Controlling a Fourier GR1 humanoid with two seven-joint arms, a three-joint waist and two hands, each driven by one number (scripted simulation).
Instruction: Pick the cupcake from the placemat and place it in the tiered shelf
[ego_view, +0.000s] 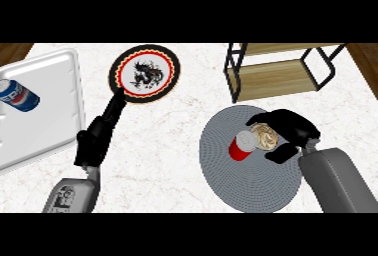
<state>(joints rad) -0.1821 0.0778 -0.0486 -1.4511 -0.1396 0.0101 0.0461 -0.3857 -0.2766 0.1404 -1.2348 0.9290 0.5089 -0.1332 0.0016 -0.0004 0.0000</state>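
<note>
Light even and bright over pale desk (184, 150); no strong source direction evident. No glare. Only faint soft shading beside round mat (251, 160) and shelf (280, 70). Overall softness throughout, fine detail smeared; strong perspective stretch toward edges.

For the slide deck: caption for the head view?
Right hand curled round the cupcake on the grey placemat, tiered shelf beyond.
</note>
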